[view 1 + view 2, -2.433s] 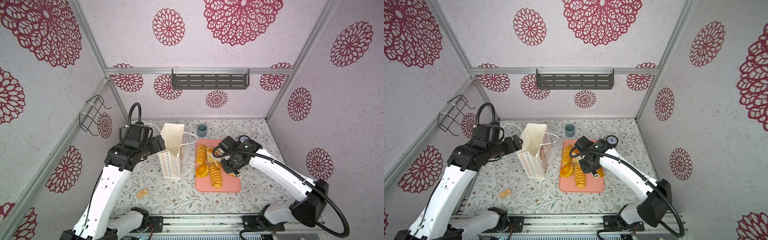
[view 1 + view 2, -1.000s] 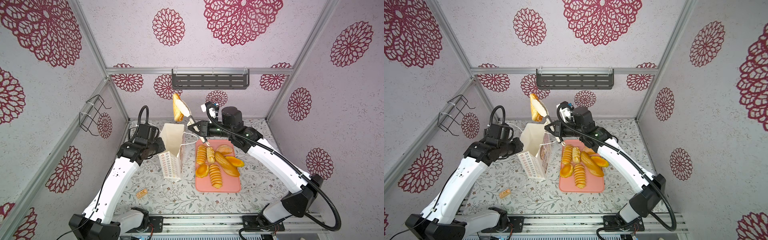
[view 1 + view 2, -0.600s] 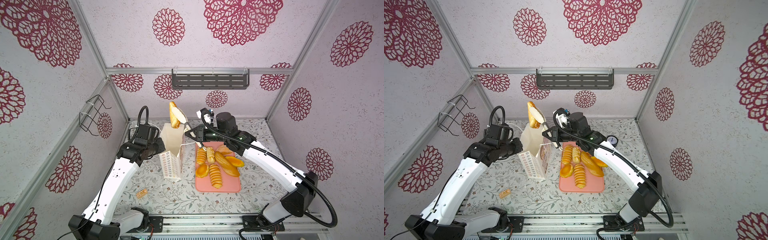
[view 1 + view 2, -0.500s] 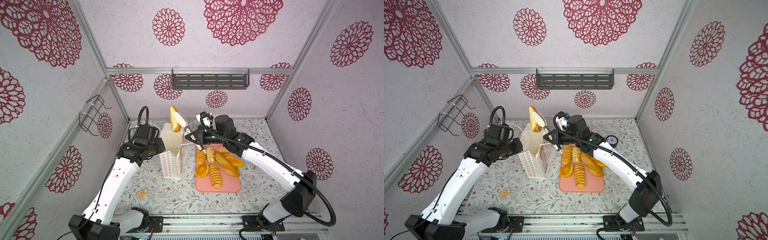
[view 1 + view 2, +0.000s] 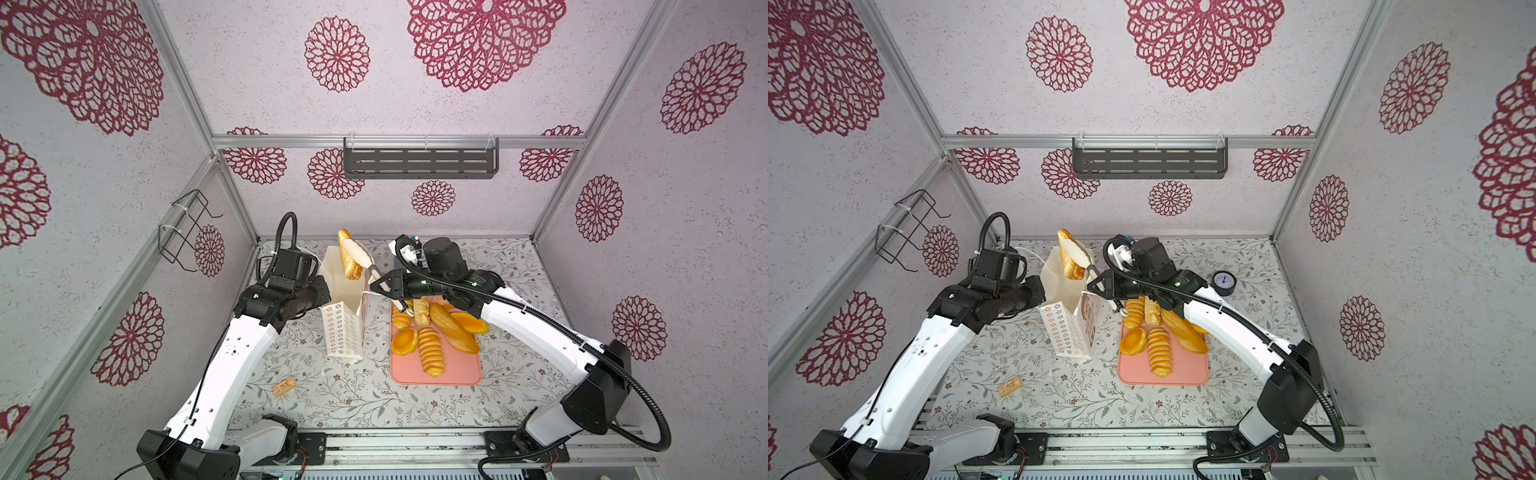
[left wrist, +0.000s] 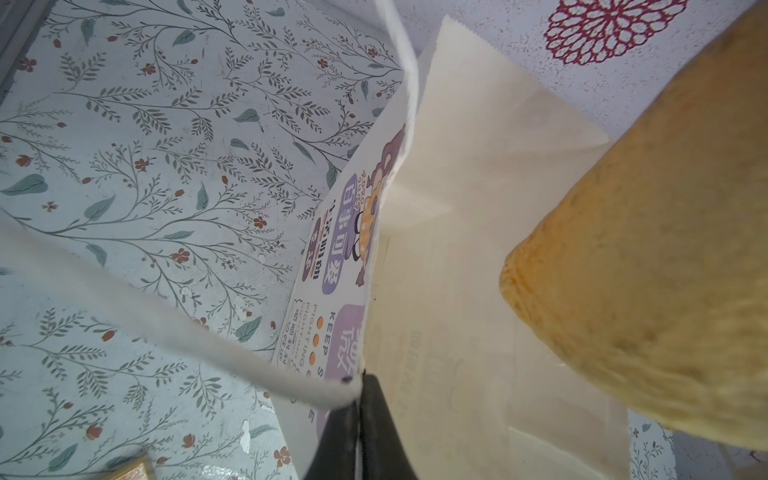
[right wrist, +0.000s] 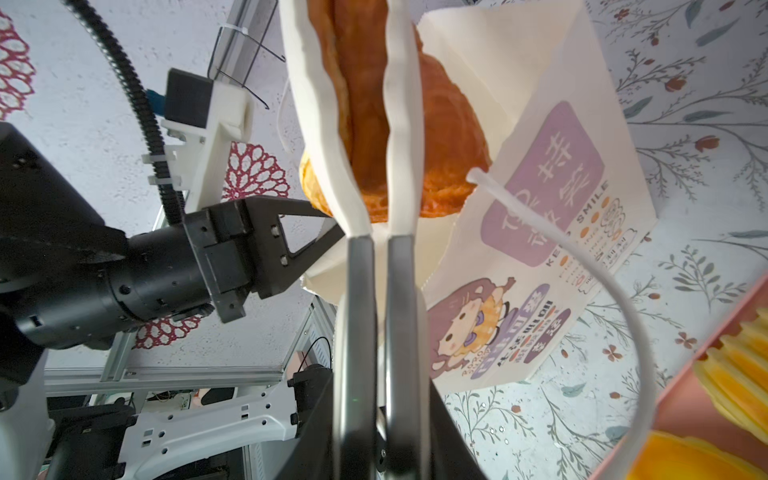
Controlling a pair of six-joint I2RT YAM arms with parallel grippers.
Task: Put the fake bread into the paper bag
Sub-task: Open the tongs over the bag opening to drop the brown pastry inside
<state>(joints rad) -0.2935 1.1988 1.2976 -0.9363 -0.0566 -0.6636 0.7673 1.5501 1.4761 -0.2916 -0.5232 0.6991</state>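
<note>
The cream paper bag (image 5: 344, 332) (image 5: 1065, 332) stands upright left of the tray, mouth open. My left gripper (image 5: 327, 289) (image 5: 1042, 293) (image 6: 359, 386) is shut on the bag's (image 6: 457, 249) rim, by a cord handle. My right gripper (image 5: 388, 286) (image 5: 1100, 289) (image 7: 380, 436) is shut on metal tongs (image 7: 361, 311) with white tips. Those tips clamp a brown, ridged piece of fake bread (image 5: 348, 259) (image 5: 1069, 259) (image 7: 365, 104) (image 6: 644, 249) just above the bag's (image 7: 540, 187) mouth. Several more golden pastries (image 5: 430, 345) (image 5: 1158, 349) lie on the pink tray (image 5: 436, 374) (image 5: 1167, 376).
A small tan cork-like piece (image 5: 284, 385) lies on the floral table near the front left. A round gauge (image 5: 1224, 283) stands behind the right arm. A grey shelf (image 5: 419, 163) hangs on the back wall, a wire rack (image 5: 187, 228) on the left wall.
The right arm has gone up and well over toward the bag, bringing the bread from the tray to just above the bag's mouth. The left gripper has closed on the rim.
</note>
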